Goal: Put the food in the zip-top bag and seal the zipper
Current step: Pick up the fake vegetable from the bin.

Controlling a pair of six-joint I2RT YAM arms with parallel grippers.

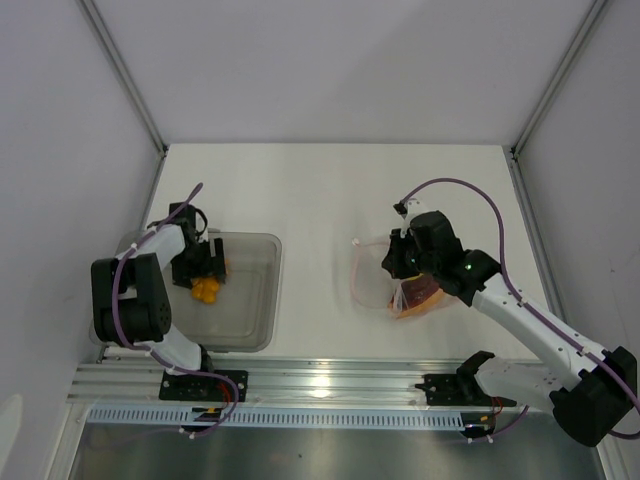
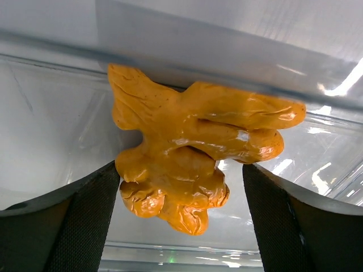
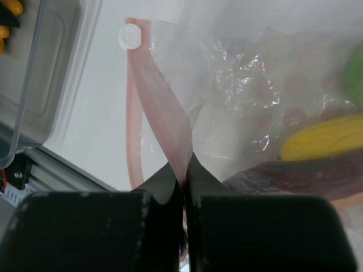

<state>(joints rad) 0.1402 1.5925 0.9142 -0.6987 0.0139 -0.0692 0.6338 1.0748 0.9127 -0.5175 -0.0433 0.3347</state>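
Observation:
A lumpy yellow-orange food piece (image 2: 193,153) lies in the grey translucent bin (image 1: 250,300). My left gripper (image 2: 181,226) stands open around it, one finger on each side. In the top view this gripper (image 1: 205,268) hangs over the piece (image 1: 206,291). The zip-top bag (image 1: 372,275) lies at centre right, mouth toward the bin. My right gripper (image 3: 184,170) is shut on the pinkish zipper (image 3: 164,124) strip, lifting one lip. Inside the bag I see a yellow piece (image 3: 323,136), a dark-red slice (image 3: 295,178) and a lime-green fruit (image 3: 357,65).
A white slider tab (image 3: 129,37) sits at the far end of the zipper. The bin's corner (image 3: 34,85) shows left of the bag in the right wrist view. An aluminium rail (image 1: 330,380) runs along the near table edge.

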